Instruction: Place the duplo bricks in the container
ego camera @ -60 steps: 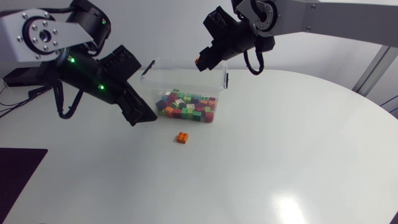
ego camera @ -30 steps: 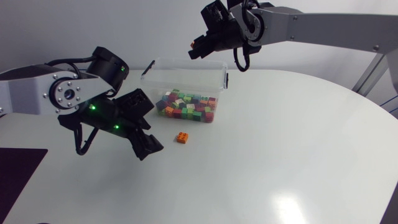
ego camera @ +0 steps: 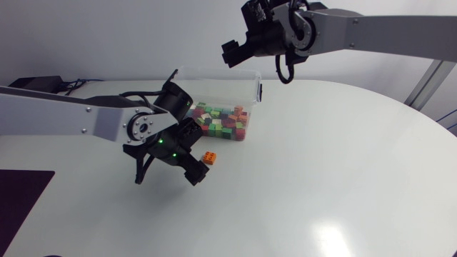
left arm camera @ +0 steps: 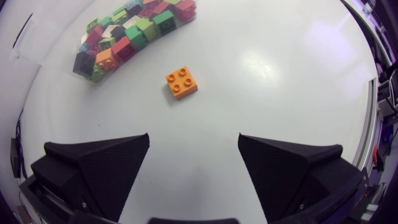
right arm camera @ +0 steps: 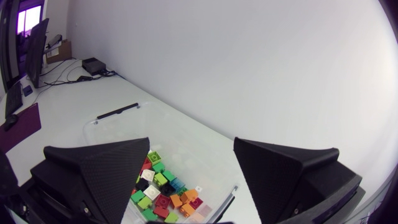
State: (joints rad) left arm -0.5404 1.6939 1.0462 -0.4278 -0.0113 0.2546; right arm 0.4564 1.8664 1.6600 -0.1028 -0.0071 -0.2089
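One orange brick [left arm camera: 181, 83] lay ahead of the left gripper [left arm camera: 194, 135], which gaped wide, empty. The right gripper [right arm camera: 191, 142], likewise agape, hung above one container [ego camera: 214, 71] of many bricks [left arm camera: 124, 43].

A single brick [ego camera: 209, 158] lies on the table [ego camera: 343, 164] just in front of the container [ego camera: 214, 73]; the remaining bricks [ego camera: 223, 121] are heaped inside it.
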